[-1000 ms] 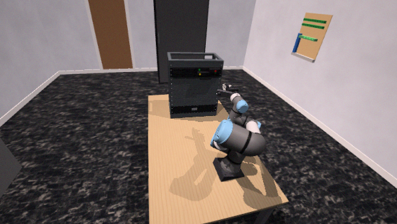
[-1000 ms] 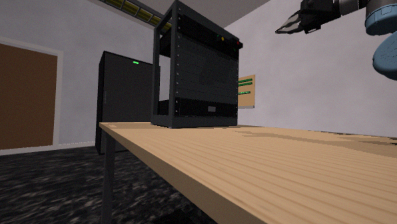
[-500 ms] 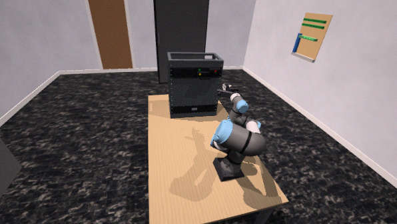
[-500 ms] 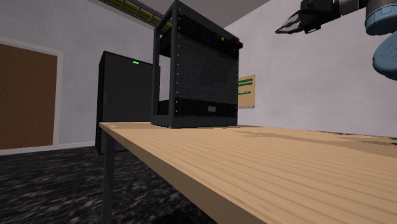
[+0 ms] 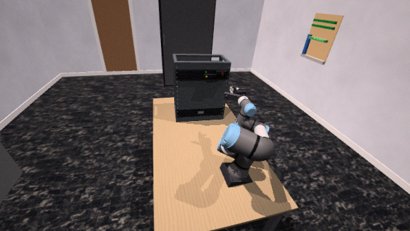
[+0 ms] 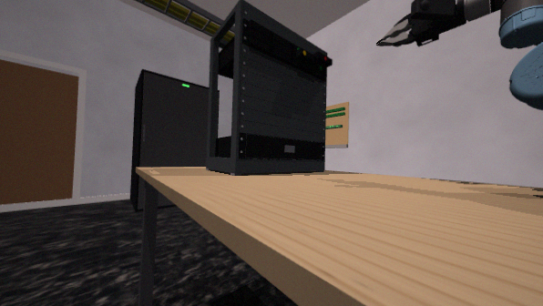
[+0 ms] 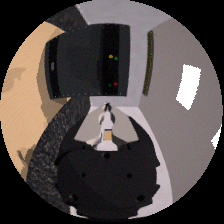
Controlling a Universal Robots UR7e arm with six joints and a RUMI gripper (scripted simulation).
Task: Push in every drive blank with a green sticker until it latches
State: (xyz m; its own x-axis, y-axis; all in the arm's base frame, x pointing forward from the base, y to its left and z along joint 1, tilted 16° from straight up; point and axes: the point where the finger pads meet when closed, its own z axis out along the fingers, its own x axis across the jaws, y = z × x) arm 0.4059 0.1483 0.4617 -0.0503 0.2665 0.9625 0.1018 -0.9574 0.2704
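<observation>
The dark open-frame rack [image 5: 201, 56] [image 6: 237, 105] [image 7: 75, 60] stands upright at the far end of the wooden table [image 5: 179, 165] [image 6: 364, 219]. Near its top, drive blanks carry small stickers: a green one [image 5: 206, 71] [image 7: 116, 59], a yellow one [image 5: 206, 76] [image 6: 304, 53] [image 7: 110, 56] and a red one [image 5: 222, 73] [image 6: 325, 58] [image 7: 115, 84]. My gripper [image 5: 231, 89] [image 6: 380, 43] [image 7: 107, 103] is shut and empty. It hangs in the air off the rack's right front side, at about the height of the stickers, pointing at the rack and clear of it.
The arm's base [image 5: 237, 173] is bolted to the table's right side. A tall dark cabinet [image 5: 187, 27] [image 6: 169, 127] stands on the floor behind the rack. A board [image 5: 321, 38] hangs on the right wall. A brown door [image 5: 115, 34] is in the back wall.
</observation>
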